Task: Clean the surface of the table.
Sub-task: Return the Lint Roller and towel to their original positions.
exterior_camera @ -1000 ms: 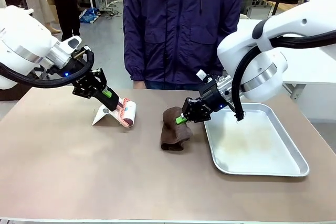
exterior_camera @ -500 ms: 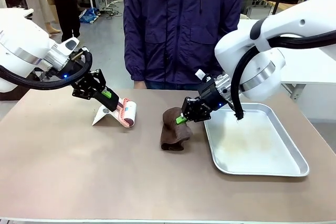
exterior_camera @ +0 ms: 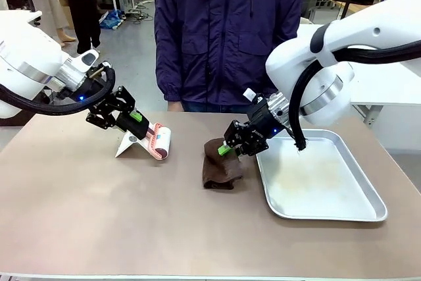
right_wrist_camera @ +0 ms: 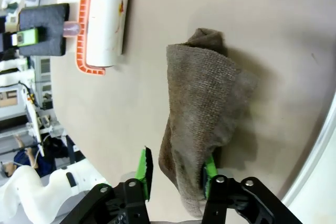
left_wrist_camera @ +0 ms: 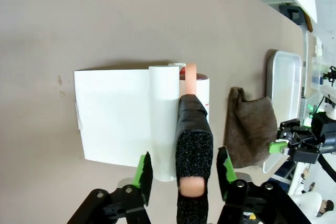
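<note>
Both just let go: left gripper (left_wrist_camera: 184, 169) parted astride foam-handled white lint roller (exterior_camera: 160, 141), right gripper (right_wrist_camera: 175, 174) wide around crumpled brown cloth (exterior_camera: 221, 169), probably released, on beige-brown table (exterior_camera: 131, 215), wiping apparently done.

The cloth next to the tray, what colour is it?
Brown. The cloth shows best in the right wrist view, lying crumpled on the table.

The desk (exterior_camera: 99, 215) was a plain matte beige-brown with a thin pale edge, and the cloth (exterior_camera: 220, 170) on it was dark brown with a coarse woven texture. The lint roller (exterior_camera: 160, 141) had a white roll in an orange frame with a black-wrapped handle, resting on a white sheet (exterior_camera: 128, 144). The tray (exterior_camera: 329, 208) was shiny silver metal, both end effectors were black with green pads (left_wrist_camera: 143, 167), and the person's jacket (exterior_camera: 230, 31) was dark purple.
</note>
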Motion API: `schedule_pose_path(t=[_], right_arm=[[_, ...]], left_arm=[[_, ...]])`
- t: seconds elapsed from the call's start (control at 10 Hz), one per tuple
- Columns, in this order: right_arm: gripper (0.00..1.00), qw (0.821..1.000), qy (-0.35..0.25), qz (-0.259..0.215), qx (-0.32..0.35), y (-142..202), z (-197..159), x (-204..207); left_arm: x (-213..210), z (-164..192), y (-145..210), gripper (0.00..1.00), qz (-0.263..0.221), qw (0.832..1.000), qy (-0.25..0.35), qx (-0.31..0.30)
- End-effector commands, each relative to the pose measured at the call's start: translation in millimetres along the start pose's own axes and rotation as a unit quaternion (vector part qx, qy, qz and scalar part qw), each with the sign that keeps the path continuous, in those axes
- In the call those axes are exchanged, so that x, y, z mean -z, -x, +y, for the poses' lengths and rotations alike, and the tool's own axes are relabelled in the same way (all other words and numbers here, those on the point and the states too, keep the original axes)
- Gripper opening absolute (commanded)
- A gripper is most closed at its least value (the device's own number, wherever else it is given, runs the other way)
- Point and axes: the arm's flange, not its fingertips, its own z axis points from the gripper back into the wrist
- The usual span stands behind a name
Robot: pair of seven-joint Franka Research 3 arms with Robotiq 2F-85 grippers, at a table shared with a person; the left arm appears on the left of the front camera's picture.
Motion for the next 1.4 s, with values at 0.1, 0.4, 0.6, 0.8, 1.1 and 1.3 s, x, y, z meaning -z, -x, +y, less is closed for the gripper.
schedule_pose_path(t=[0.1, 0.4, 0.6, 0.8, 1.1, 1.3], right_arm=[[1.00, 0.998, 0.057, 0.002, 0.012, -6, 6, -3], [1.00, 0.991, 0.133, -0.019, 0.007, -5, 14, -18], [1.00, 0.989, 0.136, -0.056, 0.018, -1, 12, -34], [1.00, 0.990, 0.102, -0.091, 0.019, 9, 8, -53], [1.00, 0.996, -0.017, -0.090, 0.002, 38, -4, -82], [1.00, 0.991, -0.108, -0.072, -0.032, 68, -20, -104]], left_arm=[[-11, -1, 8, 1.00, -0.019, 1.000, 0.014, 0.014], [-34, -9, 20, 1.00, -0.048, 0.998, 0.029, 0.030], [-57, -12, 33, 1.00, -0.079, 0.996, 0.034, 0.039], [-88, -17, 57, 1.00, -0.119, 0.990, 0.048, 0.052], [-135, -12, 109, 1.00, -0.116, 0.985, 0.109, 0.066], [-157, 3, 157, 1.00, -0.031, 0.974, 0.206, 0.094]])
